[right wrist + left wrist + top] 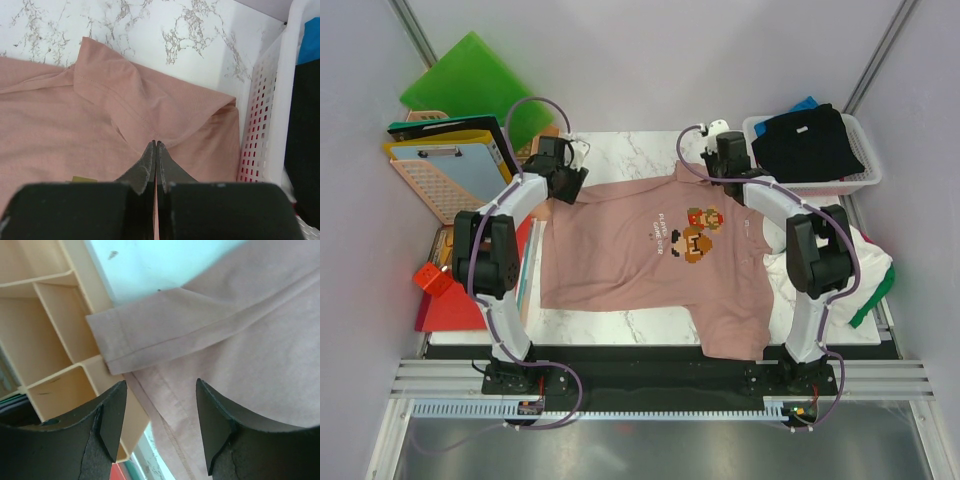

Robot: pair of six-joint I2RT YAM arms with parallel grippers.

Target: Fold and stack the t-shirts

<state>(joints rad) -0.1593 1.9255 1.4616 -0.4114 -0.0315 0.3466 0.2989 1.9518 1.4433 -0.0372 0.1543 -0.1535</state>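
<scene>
A white marble-patterned table [620, 150] fills the middle of the overhead view, with pale grey walls [650, 60] behind it. At upper left, a bright green folder [470, 80] sits at an angle behind a clipboard [455, 165] with a yellow edge and a pale blue face, which lies on a tan lattice basket [415, 190]. Lower on the left, a red folder [445, 312] lies flat, with a small red-orange block [432, 278] at its upper edge. At upper right stands a white basket [868, 180] with perforated walls. The left wrist view shows a tan divided tray [50, 340] at the left of the frame.

Pale grey panel walls [650, 60] fill the upper frame behind a white marble-veined tabletop [625, 152], evenly lit.
</scene>
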